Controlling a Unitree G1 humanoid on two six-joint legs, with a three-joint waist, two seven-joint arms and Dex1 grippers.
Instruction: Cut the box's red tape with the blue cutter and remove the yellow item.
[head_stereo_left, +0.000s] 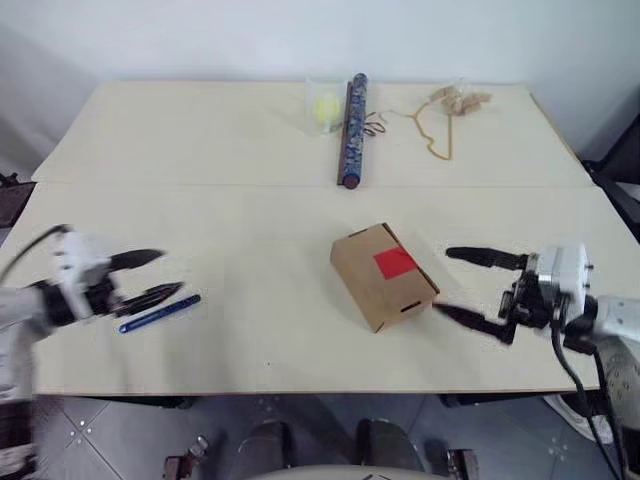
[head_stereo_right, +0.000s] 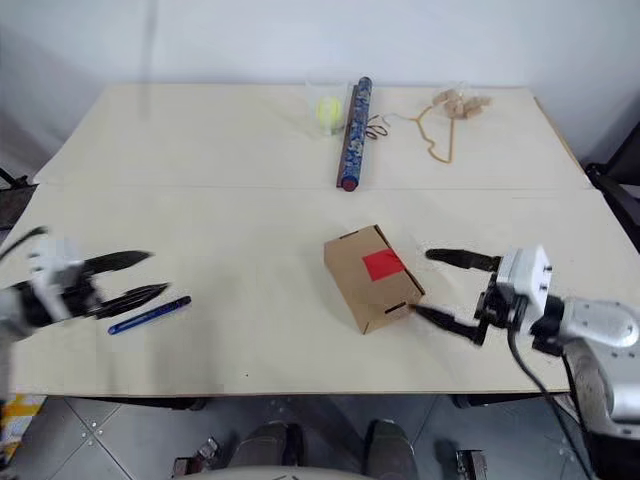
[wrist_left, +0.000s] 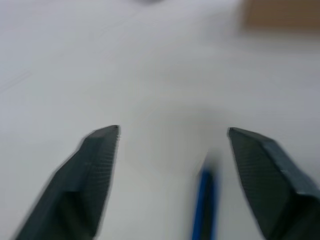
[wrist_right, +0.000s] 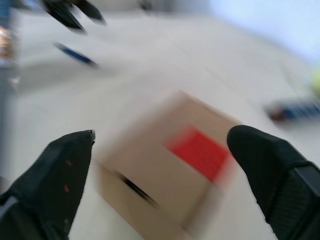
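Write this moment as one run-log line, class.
left pincer: open, beside blue cutter lying on table | right pincer: open, beside box | red tape: uncut | box: closed

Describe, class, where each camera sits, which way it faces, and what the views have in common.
Head pair: looks down over the table, both arms showing.
Left wrist: looks past the open left gripper at the blue cutter.
Right wrist: looks past the open right gripper at the box with red tape.
Shared: box and cutter.
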